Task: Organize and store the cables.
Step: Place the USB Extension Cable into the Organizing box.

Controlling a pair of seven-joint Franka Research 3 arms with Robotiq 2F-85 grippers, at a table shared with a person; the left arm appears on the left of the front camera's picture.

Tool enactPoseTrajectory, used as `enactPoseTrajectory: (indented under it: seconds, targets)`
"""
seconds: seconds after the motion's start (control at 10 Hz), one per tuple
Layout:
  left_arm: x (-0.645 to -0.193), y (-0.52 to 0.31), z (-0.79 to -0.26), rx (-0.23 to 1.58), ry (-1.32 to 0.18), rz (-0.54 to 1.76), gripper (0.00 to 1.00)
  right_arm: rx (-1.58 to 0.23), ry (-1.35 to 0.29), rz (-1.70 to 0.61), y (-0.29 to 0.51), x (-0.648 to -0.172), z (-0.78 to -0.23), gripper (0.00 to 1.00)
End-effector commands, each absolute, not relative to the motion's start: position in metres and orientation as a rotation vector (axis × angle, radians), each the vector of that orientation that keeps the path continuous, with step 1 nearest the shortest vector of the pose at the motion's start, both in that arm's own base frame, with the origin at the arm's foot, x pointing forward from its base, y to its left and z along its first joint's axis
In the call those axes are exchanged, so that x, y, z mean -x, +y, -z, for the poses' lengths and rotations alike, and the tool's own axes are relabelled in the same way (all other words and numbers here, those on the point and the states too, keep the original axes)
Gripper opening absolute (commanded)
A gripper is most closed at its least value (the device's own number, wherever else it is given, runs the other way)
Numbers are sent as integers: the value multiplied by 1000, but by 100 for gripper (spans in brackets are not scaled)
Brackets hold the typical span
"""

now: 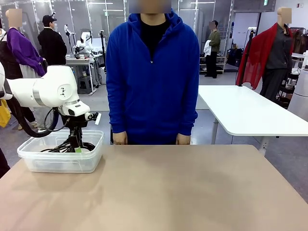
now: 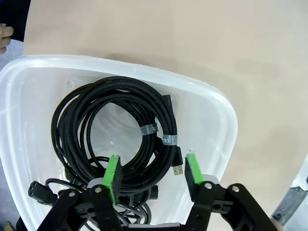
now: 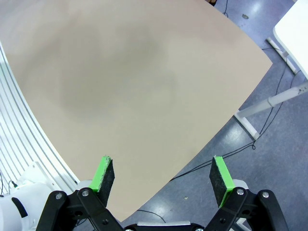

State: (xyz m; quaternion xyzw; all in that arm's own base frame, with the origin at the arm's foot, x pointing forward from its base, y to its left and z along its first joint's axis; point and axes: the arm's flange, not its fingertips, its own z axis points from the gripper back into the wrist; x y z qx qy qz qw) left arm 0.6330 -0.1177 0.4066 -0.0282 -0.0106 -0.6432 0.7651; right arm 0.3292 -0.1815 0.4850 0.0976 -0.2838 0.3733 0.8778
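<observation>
Cables, 2+ coils in bin; left gripper spread above, right gripper wide, empty.

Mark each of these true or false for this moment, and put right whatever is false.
1. The cables lie inside the clear plastic bin. True.
2. The left gripper is clamped on a coil. False: its jaws stand apart above the coils, gripping nothing.
3. The bin sits at the table's right side. False: it sits at the robot's left, near the far edge.
4. The right gripper is open and holds nothing. True.
5. The person is holding a cable over the table. False: both hands rest at the far edge, holding nothing.
</observation>
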Motion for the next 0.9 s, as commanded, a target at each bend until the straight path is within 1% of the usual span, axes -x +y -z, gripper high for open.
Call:
enactPoseTrajectory:
  seconds: [0.0, 0.1, 0.2, 0.3, 0.6, 0.7, 0.8]
  targets:
    - [-631, -115, -412, 51, -16, 1378, 77, -202, -601, -768, -180, -331, -485, 100]
    - [-632, -114, -411, 51, -15, 1374, 87, -202, -601, -768, -180, -331, -485, 100]
    - [-631, -112, -411, 54, -22, 1372, 95, -202, -601, -768, -180, -331, -485, 100]
    - [-630, -111, -414, 54, -36, 1367, 100, -202, -601, -768, -180, -331, -485, 100]
    - [-621, -110, -423, 59, -86, 1385, 100, -202, -601, -768, -180, -331, -485, 100]
    - [-633, -111, -416, 54, -40, 1385, 100, -202, -601, -768, -180, -331, -485, 100]
    - [-633, -111, -416, 54, -40, 1385, 100, -202, -601, -768, -180, -331, -485, 100]
